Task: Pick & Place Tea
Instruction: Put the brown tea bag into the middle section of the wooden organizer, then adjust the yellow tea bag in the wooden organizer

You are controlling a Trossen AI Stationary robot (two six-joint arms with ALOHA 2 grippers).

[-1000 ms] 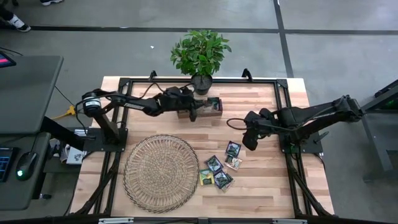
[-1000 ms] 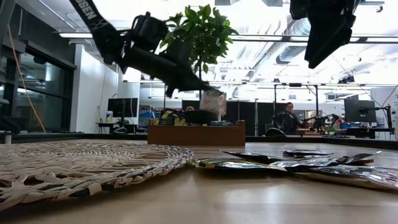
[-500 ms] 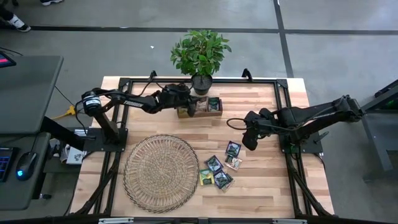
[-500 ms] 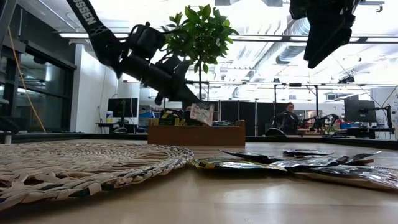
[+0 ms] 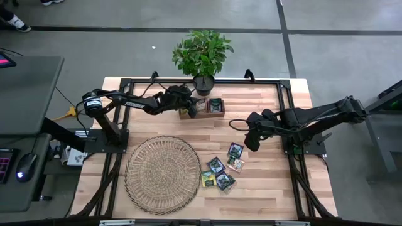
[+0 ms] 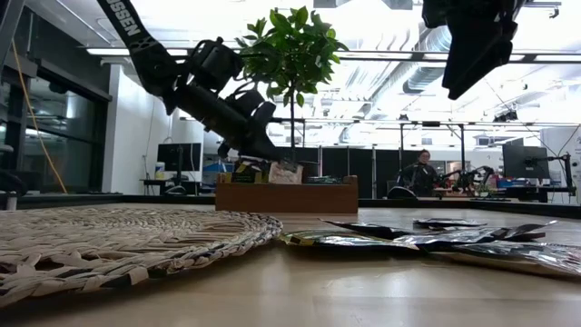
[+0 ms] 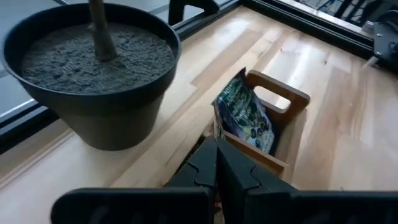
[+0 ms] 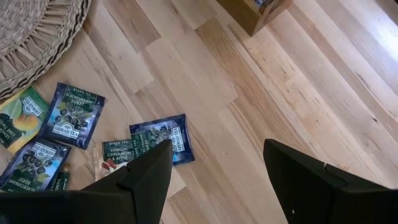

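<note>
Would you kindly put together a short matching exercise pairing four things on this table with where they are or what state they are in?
Things:
1. left pincer
2. right pincer
3. wicker mat
4. potted plant

Places or states:
A. lying flat on the left part of the table, nothing on it
B. standing at the table's far edge
C. shut on a tea sachet at the wooden tray
D. open, hovering above the loose sachets

Pairs: 1-C, 2-D, 3-A, 4-B
</note>
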